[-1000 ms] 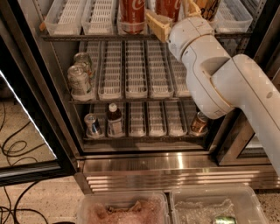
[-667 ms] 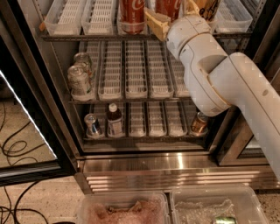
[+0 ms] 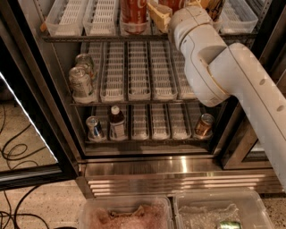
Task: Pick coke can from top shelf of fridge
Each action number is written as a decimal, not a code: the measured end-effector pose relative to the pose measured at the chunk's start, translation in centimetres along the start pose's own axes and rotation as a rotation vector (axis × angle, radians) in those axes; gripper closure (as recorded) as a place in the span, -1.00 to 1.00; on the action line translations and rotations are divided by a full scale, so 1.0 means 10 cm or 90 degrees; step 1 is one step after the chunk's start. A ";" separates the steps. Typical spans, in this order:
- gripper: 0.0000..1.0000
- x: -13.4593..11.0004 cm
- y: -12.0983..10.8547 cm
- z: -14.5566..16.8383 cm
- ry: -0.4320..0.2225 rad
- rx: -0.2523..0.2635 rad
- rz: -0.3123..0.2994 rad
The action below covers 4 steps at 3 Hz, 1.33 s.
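The coke can [image 3: 134, 15] stands just left of the hand [image 3: 182, 9] on the top shelf [image 3: 89, 37].

The fridge [image 3: 178, 167] shows three wire racks, and on the top shelf [image 3: 80, 38] stand one coke can [image 3: 134, 15] in full sight and a second red can [image 3: 172, 3] mostly hidden by the one tool [image 3: 183, 5], which is up at that shelf by the picture's top edge. The middle rack carries two silver-grey cans [image 3: 82, 82], and the bottom rack one small silver can [image 3: 94, 127], one dark bottle [image 3: 117, 123] with a white cap and one tan-gold can [image 3: 204, 125]. In front of the base sit two clear plastic bins [image 3: 89, 210], with one can [image 3: 230, 225] lying in the right one.
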<state>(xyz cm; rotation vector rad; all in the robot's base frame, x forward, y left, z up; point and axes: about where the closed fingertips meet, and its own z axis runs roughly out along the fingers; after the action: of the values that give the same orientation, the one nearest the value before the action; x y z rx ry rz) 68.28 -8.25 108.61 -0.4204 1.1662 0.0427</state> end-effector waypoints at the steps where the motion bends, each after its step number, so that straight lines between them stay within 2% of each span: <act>1: -0.32 0.08 0.01 -0.04 0.012 0.002 0.001; 4: 0.99 0.08 0.01 -0.04 0.012 0.002 0.001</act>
<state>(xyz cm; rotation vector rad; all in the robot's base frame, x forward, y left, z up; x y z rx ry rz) 68.21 -8.40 107.72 -0.4178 1.1843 0.0385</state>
